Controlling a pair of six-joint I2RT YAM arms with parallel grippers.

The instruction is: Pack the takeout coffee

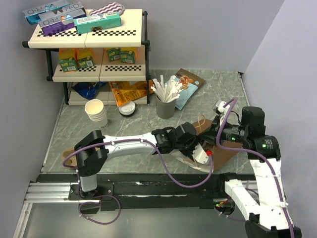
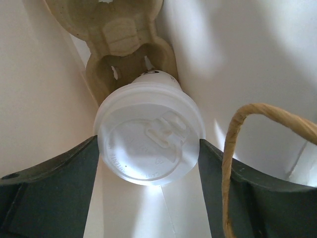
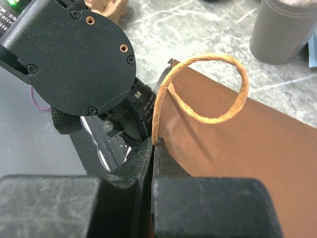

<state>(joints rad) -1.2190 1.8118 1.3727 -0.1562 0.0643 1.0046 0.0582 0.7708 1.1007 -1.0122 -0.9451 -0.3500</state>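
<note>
The takeout coffee [image 2: 148, 141], an off-white cup with a white sip lid, stands in a tan pulp cup carrier [image 2: 124, 39] inside the white-lined brown paper bag [image 1: 225, 151]. My left gripper [image 2: 147, 148] reaches into the bag, and its dark fingers [image 2: 59, 183] press both sides of the lid. In the top view the left gripper [image 1: 197, 152] is sunk in the bag's mouth and the cup is hidden. My right gripper [image 3: 154, 144] is shut on the bag's rim [image 3: 237, 148] at the foot of its twine handle [image 3: 208, 84]. It holds the bag beside the left wrist [image 3: 74, 54].
A grey straw holder [image 1: 166, 106] stands behind the bag. A stack of lidless paper cups [image 1: 96, 111] and loose white lids [image 1: 127, 109] sit at the back left, before a shelf rack [image 1: 89, 44] of boxes. Snack bags [image 1: 190, 84] lie at the back.
</note>
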